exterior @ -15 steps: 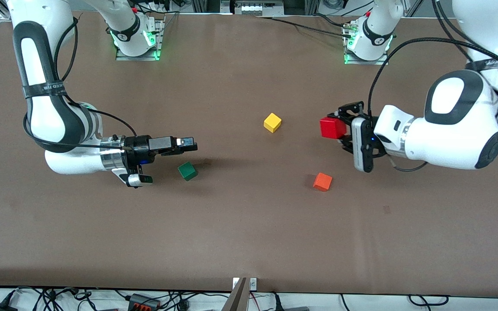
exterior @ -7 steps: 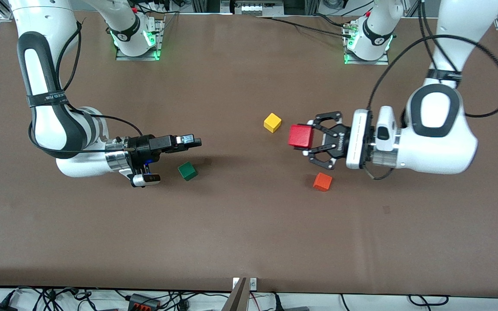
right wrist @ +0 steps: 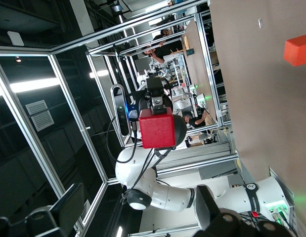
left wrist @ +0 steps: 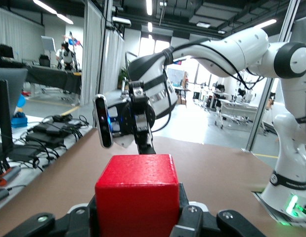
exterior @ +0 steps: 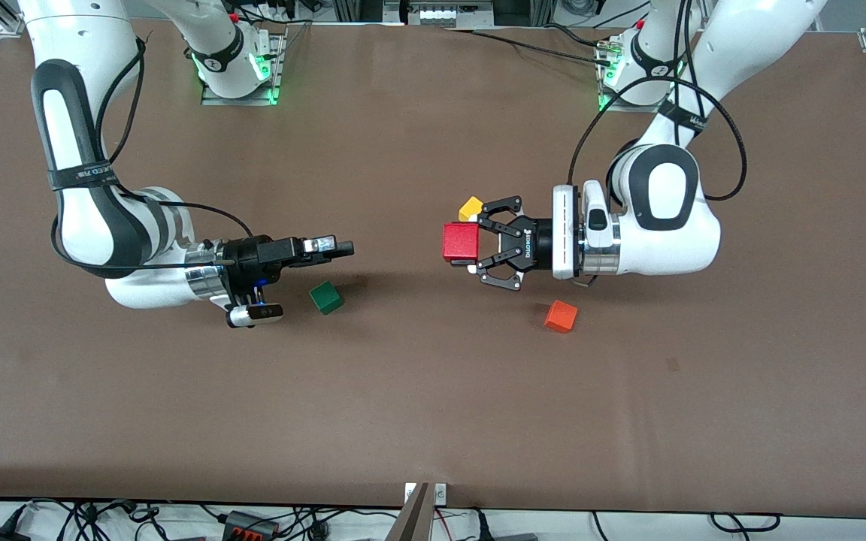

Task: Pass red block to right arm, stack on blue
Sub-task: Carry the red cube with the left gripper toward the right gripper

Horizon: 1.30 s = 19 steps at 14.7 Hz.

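Brown matting covers the table (exterior: 433,421) you are working over, with cables and power strips along its edge nearest the front camera and the two arm bases, lit green, at the top of that view. Your wrist views show an open lab with aluminium framing, strip lights, curtains and benches.

Loose on the matting you have a green cube (exterior: 325,297) near the right arm's end, an orange cube (exterior: 561,315) toward the left arm's end, and a yellow cube (exterior: 470,207) partly hidden by the left gripper's black linkage. The orange cube is nearest the front camera, the yellow one farthest. No blue cube shows in any of your views.

Your left gripper (exterior: 470,248) lies level above the middle of the table, just over the yellow cube, its claw-like fingers pinching the red block (exterior: 461,242) held out toward the right arm. The left wrist view shows that block (left wrist: 137,195) clamped between the pads.

Your right gripper (exterior: 339,248) points back at it, over the matting just beside the green cube, slim fingers spread wide and holding nothing. Bare table separates the two grippers.
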Each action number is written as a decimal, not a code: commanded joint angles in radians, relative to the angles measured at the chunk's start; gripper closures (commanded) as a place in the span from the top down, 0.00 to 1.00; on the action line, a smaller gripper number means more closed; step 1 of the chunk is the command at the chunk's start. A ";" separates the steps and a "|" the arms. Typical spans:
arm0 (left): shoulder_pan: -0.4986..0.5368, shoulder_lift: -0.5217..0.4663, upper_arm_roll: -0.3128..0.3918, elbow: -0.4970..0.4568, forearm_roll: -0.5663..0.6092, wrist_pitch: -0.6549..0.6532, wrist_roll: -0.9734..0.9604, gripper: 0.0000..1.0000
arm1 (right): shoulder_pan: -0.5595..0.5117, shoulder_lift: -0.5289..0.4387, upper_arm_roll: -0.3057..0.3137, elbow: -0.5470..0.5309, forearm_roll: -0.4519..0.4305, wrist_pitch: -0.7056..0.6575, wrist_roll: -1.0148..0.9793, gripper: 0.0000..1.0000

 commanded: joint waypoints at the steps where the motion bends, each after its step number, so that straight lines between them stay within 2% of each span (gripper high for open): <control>1: -0.030 -0.001 -0.010 -0.018 -0.129 0.069 0.111 0.08 | 0.016 0.025 0.000 0.007 0.023 -0.016 -0.024 1.00; 5: -0.119 0.014 -0.010 -0.014 -0.269 0.193 0.209 0.08 | 0.033 0.042 0.000 0.012 0.056 -0.004 -0.012 1.00; 11: -0.179 0.060 -0.010 -0.001 -0.441 0.224 0.381 0.08 | 0.090 0.054 -0.001 0.021 0.118 0.062 -0.009 1.00; 13: -0.202 0.068 -0.008 0.009 -0.481 0.246 0.389 0.08 | 0.099 0.053 -0.003 0.039 0.087 0.094 -0.010 1.00; 15: -0.209 0.079 -0.008 0.022 -0.482 0.266 0.390 0.08 | 0.110 0.053 -0.003 0.072 0.009 0.138 -0.009 1.00; 19: -0.212 0.083 -0.008 0.022 -0.484 0.266 0.396 0.08 | 0.154 0.048 -0.007 0.101 -0.081 0.212 -0.009 1.00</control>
